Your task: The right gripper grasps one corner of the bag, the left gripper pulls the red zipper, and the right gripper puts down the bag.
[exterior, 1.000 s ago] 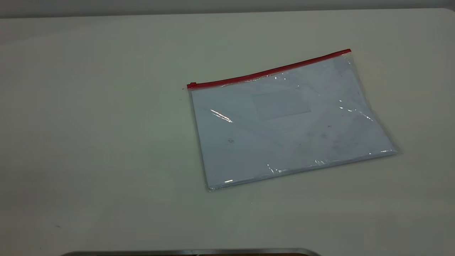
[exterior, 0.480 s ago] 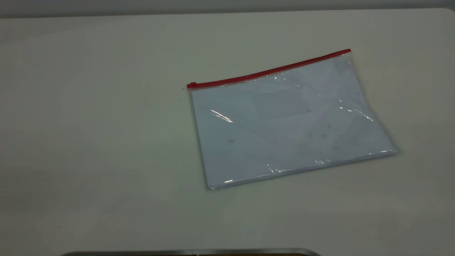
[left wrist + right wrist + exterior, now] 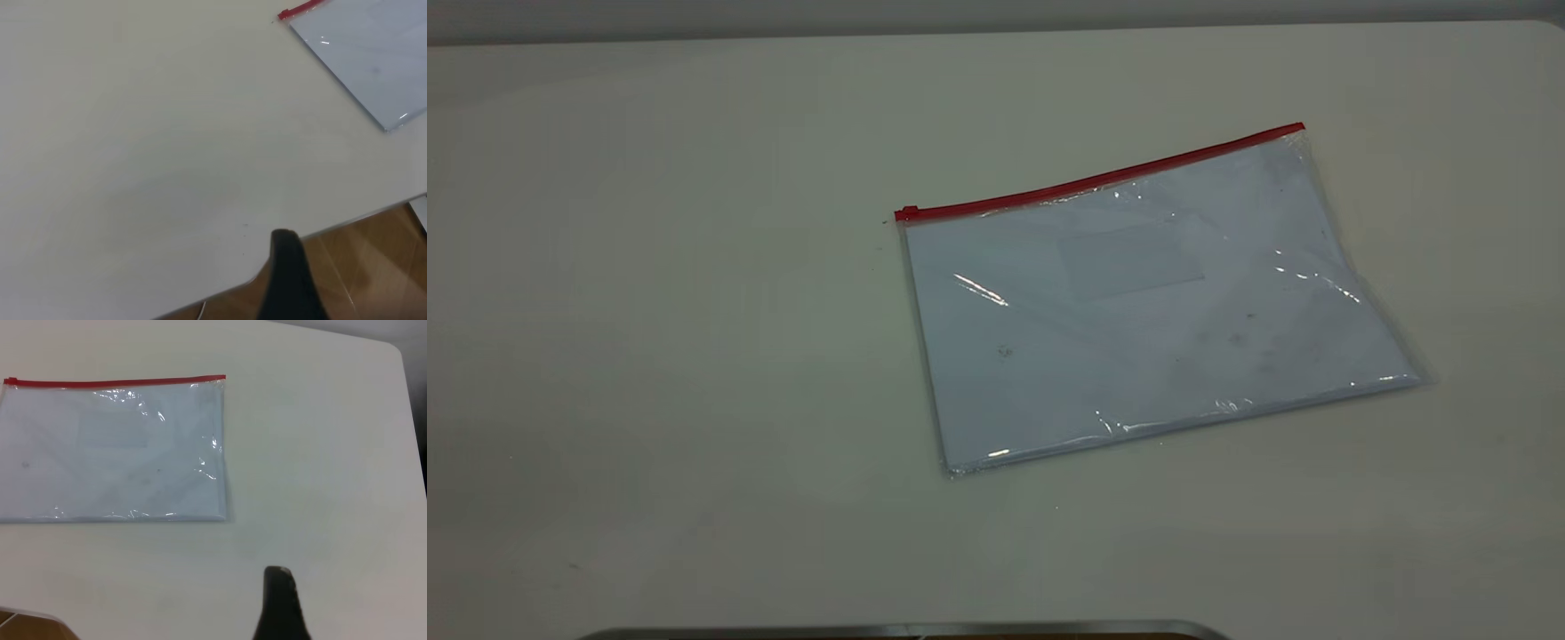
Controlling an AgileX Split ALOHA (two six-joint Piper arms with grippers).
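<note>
table (image 3: 694, 356): i see it bare around the load, wide free surface left of centre and along the bottom of the exterior view; its edge shows in the left wrist view.

bag (image 3: 1147, 311): flat on the table, right of centre, no corner lifted (i judge nothing of the task is done; grasp, pull and put-down all remain).

red zipper (image 3: 1103, 180): along the bag's upper edge, slider at its left end.

right gripper (image 3: 280, 607): apart from the bag, holding nothing; open or closed, i cannot tell.

left gripper (image 3: 288, 280): over the table edge, well apart from the bag, empty; closure unclear.
</note>
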